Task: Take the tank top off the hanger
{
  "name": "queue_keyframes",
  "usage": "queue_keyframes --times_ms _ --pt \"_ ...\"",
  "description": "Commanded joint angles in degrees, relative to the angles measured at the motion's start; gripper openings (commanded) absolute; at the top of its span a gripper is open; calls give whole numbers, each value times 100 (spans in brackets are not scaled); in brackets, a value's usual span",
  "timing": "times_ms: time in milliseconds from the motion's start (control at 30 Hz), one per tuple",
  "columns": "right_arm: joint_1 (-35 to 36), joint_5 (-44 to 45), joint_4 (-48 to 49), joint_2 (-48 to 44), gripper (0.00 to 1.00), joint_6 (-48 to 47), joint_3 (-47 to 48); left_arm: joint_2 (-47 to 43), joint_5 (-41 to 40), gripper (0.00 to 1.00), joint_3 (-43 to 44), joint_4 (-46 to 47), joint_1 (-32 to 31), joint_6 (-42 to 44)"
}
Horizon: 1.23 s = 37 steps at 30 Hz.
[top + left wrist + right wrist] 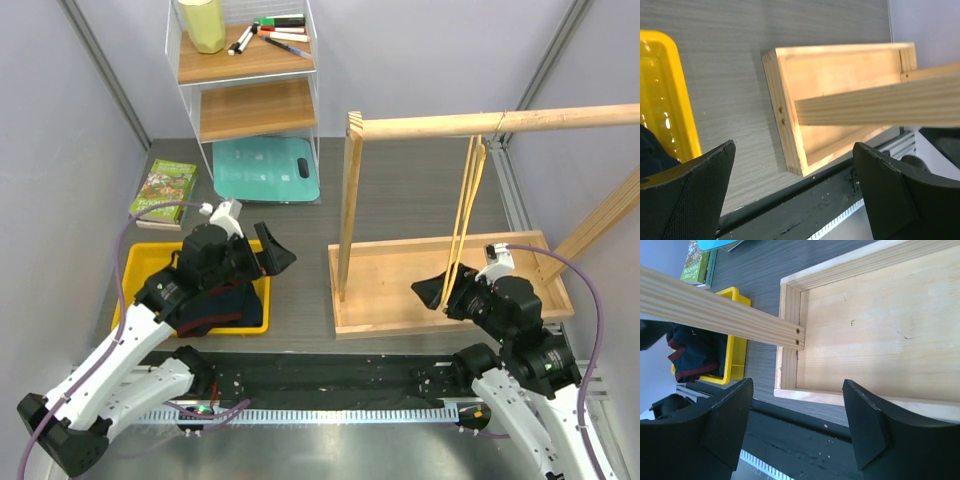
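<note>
You'll find the rack (880,325) is pale bare wood, sanded smooth with visible grain and a few faint scuffs, joined by small metal screws (797,336). The hanger (465,215) on its rail looks like thin, smooth plastic. The tank top (700,347) is soft, matt cloth, crumpled, with a darker red woven edge. The bin (665,100) around it is glossy yellow plastic that catches highlights. Your table (730,75) has a matt grey surface with a fine streaked grain. The left gripper (794,165) is matt black, its inner pad finely pebbled. The strip (330,450) at the near edge is smooth, scuffed black.
</note>
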Motion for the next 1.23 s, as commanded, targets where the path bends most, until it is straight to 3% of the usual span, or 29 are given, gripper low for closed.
queue_keyframes --times_ms 0,200,367,467,600,767,900,1033,1200 --pt "21 163 922 -319 78 438 -605 -618 619 100 -772 1200 -190 -57" --pt "21 -329 2407 -424 78 825 -1836 -1568 1438 100 -2468 3063 -471 -1103" --pt "21 -602 3629 -1221 79 1405 -2908 -1946 1712 100 -3190 3506 -612 -1271" --pt "12 -524 3711 -1715 80 1555 -3313 -2359 1808 100 -3480 3629 -630 -1271" --pt "21 -489 3798 -1716 83 1546 -3656 -2991 1879 100 -4120 3945 -630 -1420" --pt "21 -611 4553 -1743 85 2098 -4587 -3572 1940 100 -5052 5035 -630 -2026" --pt "12 -533 4765 -1752 87 1960 -4835 -4317 2002 100 -5563 5001 -630 -2142" --pt "21 -261 4502 -1752 88 1731 -4835 -5090 2029 100 -5520 4089 -630 -1826" --pt "21 -66 4096 -1752 90 1626 -4826 -4627 2028 100 -5502 3929 -630 -1658"
